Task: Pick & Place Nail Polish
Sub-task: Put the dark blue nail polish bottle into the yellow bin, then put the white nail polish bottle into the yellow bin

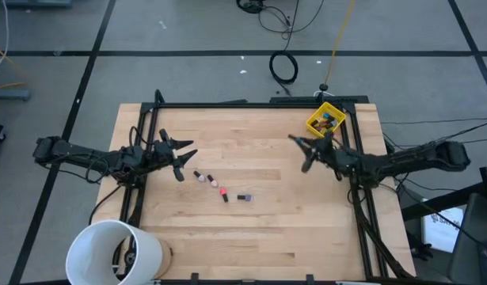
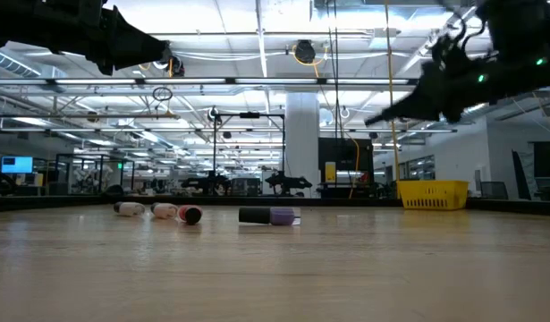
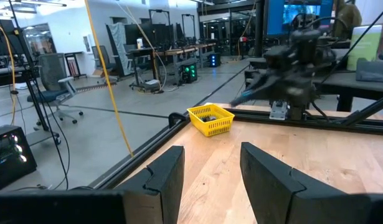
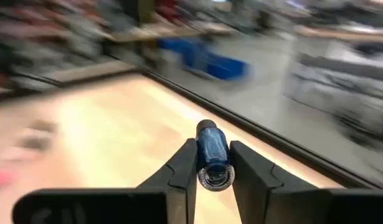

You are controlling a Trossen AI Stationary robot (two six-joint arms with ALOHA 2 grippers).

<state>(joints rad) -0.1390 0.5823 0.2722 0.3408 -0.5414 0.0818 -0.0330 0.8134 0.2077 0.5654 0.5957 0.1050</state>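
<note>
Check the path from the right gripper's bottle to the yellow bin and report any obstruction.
Nothing visible blocks it. The right gripper holds a blue bottle above the table, and the yellow bin sits close behind it at the far right corner, with only bare wood between.

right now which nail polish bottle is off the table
The blue bottle, pinched in the right claw above the table. The others lie on their sides on the wood in a loose row, the purple one among them.

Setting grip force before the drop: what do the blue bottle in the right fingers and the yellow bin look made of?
The blue bottle, clamped between the right gripper fingers, looks like glossy glass or hard plastic: its body carries a sheen. The yellow bin looks like moulded matte plastic, with perforated lattice walls. Neither can be confirmed by look alone.
</note>
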